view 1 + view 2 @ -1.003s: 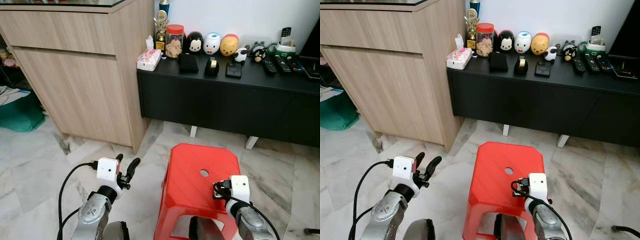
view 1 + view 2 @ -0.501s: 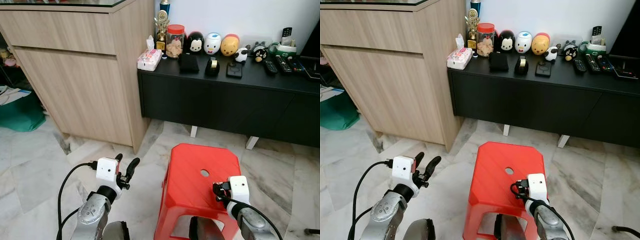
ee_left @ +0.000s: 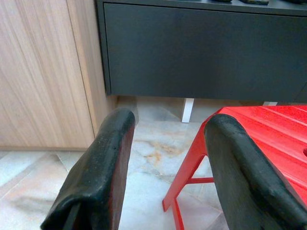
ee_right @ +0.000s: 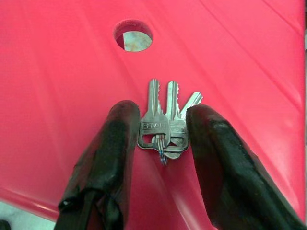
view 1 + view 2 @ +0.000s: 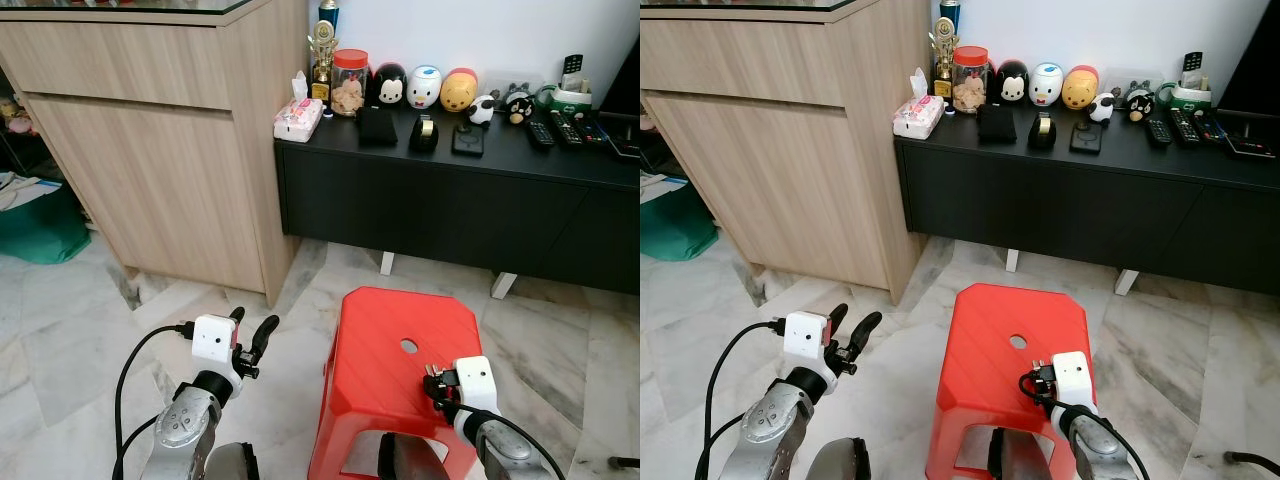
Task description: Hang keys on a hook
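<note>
keys (image 4: 165,125) lie flat on top of the red stool (image 5: 390,345), just short of its round hole (image 4: 133,36). three silver blades fanned out, heads stacked on a small ring. right gripper (image 4: 160,132) is down at the stool top, fingers spread either side of the key heads, nothing clamped yet. expect light, stiff, slick metal, and the bunch is thin against smooth plastic, so it will likely skid or pivot when pinched. best hold looks like the stacked heads near the ring, leaving the ring free for a hook. left gripper (image 5: 250,335) hangs open over the marble floor (image 5: 80,340), idle. ahead: wooden cabinet (image 5: 160,130) and a black console (image 5: 450,190) crowded with jars, figurines, remotes. can't make out a hook anywhere.
</note>
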`<state>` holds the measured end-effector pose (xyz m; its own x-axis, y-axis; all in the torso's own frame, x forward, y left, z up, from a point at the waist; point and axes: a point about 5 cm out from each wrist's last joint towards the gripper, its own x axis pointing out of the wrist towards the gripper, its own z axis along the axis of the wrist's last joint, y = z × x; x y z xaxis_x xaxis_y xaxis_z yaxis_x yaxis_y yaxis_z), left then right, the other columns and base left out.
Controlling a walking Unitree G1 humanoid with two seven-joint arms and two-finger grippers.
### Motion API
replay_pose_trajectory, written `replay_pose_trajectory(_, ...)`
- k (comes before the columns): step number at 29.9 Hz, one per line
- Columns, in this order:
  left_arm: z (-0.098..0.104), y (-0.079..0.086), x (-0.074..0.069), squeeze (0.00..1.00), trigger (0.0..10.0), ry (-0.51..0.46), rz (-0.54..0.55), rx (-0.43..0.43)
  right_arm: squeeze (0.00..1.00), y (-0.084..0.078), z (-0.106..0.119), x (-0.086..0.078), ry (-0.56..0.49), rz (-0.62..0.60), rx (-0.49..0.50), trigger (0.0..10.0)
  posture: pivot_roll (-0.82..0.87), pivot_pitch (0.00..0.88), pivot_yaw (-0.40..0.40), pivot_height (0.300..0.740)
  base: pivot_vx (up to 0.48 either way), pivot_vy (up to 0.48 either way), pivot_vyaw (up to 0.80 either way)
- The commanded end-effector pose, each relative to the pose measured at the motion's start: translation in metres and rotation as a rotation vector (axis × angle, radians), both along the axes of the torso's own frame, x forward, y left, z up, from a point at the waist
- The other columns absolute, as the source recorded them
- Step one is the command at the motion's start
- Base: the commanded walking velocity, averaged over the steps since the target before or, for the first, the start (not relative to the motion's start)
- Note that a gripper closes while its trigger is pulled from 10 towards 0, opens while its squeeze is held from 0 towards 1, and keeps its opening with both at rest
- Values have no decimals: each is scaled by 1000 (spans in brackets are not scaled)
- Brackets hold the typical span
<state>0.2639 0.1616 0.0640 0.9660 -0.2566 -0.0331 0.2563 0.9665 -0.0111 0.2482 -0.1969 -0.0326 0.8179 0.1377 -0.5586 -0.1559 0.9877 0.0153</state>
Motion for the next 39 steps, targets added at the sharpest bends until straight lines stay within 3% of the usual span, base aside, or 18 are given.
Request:
replay_pose_trajectory(1,1,2,0,0,10000,-6,3,8,0,2,-1,0,14,10,-7,10000,13,0,-28,587,0,0,0)
replay_pose_trajectory(13,1,2,-2,0,10000,-7,6,10,0,10,-5,-2,48,22,-5,10000,24,0,-29,587,0,0,0)
replay_pose_trajectory(26,2,3,-5,0,10000,-10,6,11,0,5,-8,-5,61,-15,-37,9961,32,0,-30,587,0,0,0)
replay_pose_trajectory(27,2,4,-5,0,10000,-10,6,11,0,4,-9,-6,64,-20,-41,9569,32,0,-30,587,0,0,0)
replay_pose_trajectory(28,1,4,-5,0,10000,-10,7,11,0,4,-9,-6,66,-23,-44,7686,32,0,-30,587,0,0,0)
replay_pose_trajectory(29,1,4,-5,0,10000,-9,7,12,0,3,-9,-7,68,-25,-46,6902,32,0,-30,587,0,0,0)
replay_pose_trajectory(32,2,5,-5,0,10000,-8,7,13,0,4,-10,-8,73,-25,-46,5608,33,0,-29,587,0,0,0)
replay_pose_trajectory(34,1,5,-5,0,10000,-7,6,15,0,5,-10,-8,74,-24,-45,1373,34,0,-28,587,0,0,0)
replay_pose_trajectory(35,1,5,-5,0,10000,-7,5,16,0,5,-11,-8,74,-23,-43,0,34,0,-27,587,0,0,0)
replay_pose_trajectory(39,1,4,-5,0,10000,-7,-4,28,0,7,-11,-8,74,-19,-39,0,36,0,-27,587,0,0,0)
